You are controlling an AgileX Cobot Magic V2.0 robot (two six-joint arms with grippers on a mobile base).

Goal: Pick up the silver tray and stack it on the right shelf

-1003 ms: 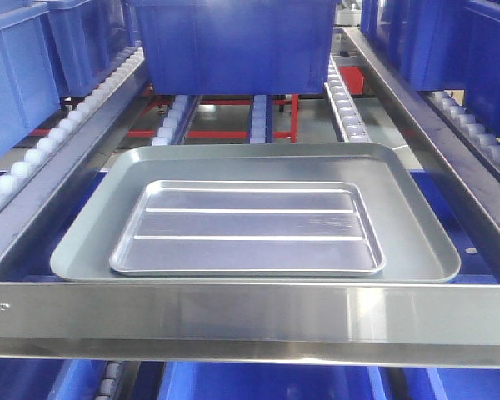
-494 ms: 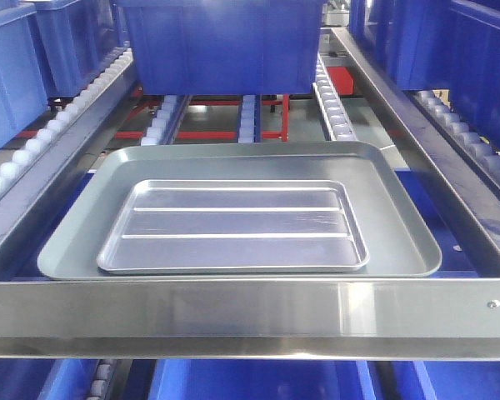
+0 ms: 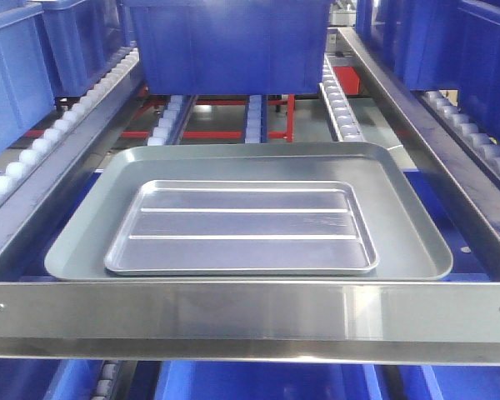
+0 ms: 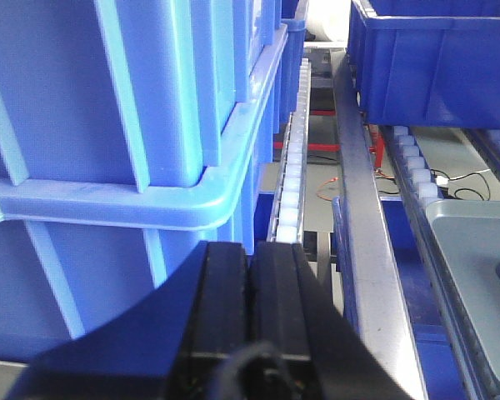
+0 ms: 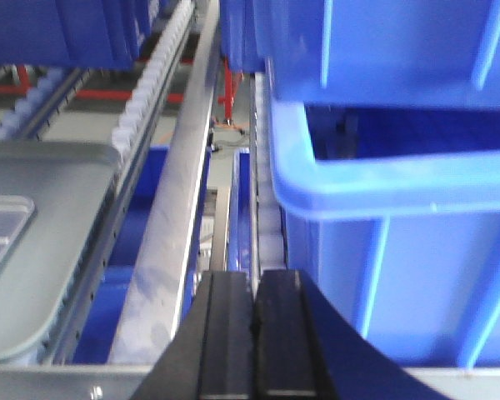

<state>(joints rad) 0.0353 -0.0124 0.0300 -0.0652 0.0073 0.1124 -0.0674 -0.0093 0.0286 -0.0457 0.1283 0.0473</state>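
We judge the grasp not begun: the silver tray (image 3: pixel 242 227) lies inside the grey tray (image 3: pixel 83 242); left gripper (image 4: pixel 250 275) and right gripper (image 5: pixel 254 304) are closed, empty, and must open

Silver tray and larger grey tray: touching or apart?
Touching. The front view shows the silver tray lying flat inside the grey tray, its rim resting on that floor.

No readable text, labels, brand names, numbers or signs appear on anything in any view.
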